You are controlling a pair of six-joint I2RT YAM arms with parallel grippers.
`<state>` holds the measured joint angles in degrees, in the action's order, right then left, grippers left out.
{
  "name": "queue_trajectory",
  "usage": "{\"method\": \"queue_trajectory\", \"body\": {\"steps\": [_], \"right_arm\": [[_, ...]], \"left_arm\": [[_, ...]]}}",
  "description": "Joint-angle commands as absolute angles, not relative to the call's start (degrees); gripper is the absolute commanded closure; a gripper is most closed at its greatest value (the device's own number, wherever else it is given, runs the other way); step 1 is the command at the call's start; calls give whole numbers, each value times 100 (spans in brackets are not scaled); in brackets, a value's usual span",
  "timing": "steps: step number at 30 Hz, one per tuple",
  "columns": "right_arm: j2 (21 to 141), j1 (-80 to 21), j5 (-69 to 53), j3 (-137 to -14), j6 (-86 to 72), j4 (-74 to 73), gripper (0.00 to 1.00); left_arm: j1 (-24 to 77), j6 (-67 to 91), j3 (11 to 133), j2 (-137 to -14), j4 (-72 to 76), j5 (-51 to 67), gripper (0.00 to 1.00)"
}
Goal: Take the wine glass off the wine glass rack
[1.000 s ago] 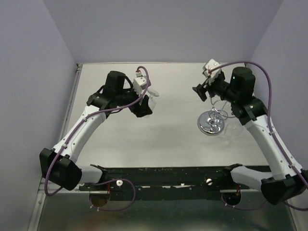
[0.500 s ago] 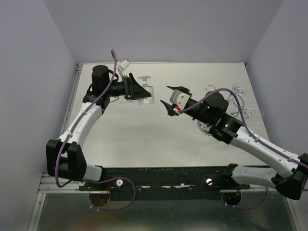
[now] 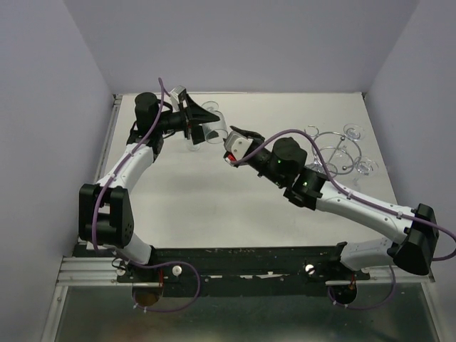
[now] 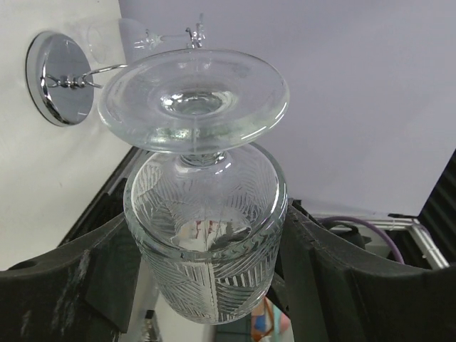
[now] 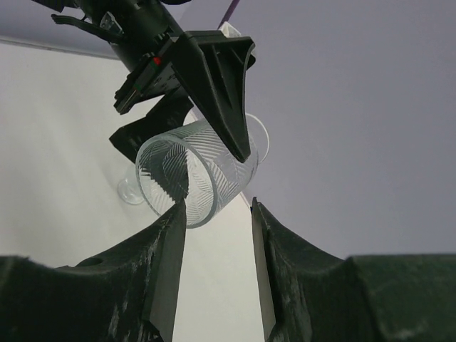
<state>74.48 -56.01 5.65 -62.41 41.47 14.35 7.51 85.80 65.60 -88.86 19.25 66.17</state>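
Observation:
My left gripper (image 3: 203,127) is shut on a clear cut-pattern wine glass (image 3: 214,122) and holds it tilted above the middle of the table. In the left wrist view the bowl (image 4: 206,249) sits between the black fingers (image 4: 78,278), with its foot (image 4: 192,100) pointing up towards the camera. My right gripper (image 3: 230,142) is open, its tips just short of the bowl's rim (image 5: 185,174); the open gap (image 5: 217,206) is empty. The chrome wine glass rack (image 3: 329,135) stands at the right, well apart; its mirrored base (image 4: 60,78) shows in the left wrist view.
Other clear glasses (image 3: 353,132) hang on the rack's loop arms. Another clear glass (image 3: 193,146) stands on the table under the held one, and its foot shows in the right wrist view (image 5: 132,191). Lilac walls enclose the table on three sides.
My right arm has swung left from the rack to the held glass. My left arm has raised the glass and tilted it towards the right gripper.

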Motion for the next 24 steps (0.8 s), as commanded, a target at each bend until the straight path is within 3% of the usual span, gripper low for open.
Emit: {"method": "queue_trajectory", "body": {"steps": [1, 11, 18, 20, 22, 23, 24], "right_arm": [[7602, -5765, 1116, -6425, 4245, 1995, 51], [8243, -5792, 2161, -6767, 3323, 2487, 55], [8674, -5801, 2435, -7119, 3015, 2540, 83], [8780, -5792, 2417, -7189, 2910, 2497, 96], [8877, -5801, 2399, -7286, 2822, 2435, 99], [8920, -5809, 2391, -7330, 2804, 2435, 99], [8956, -5810, 2356, -7374, 2804, 2452, 99]], "left_arm": [[756, 9386, 6776, -8701, 1926, 6416, 100], [738, 9747, 6478, -8271, 1600, 6118, 100], [528, 9677, 6091, -7910, 713, 5695, 100], [501, 9677, 6047, -7858, 721, 5652, 100], [483, 9686, 6021, -7805, 703, 5616, 100], [483, 9659, 6038, -7779, 564, 5599, 91], [475, 9598, 6047, -7717, 301, 5538, 69]]}}
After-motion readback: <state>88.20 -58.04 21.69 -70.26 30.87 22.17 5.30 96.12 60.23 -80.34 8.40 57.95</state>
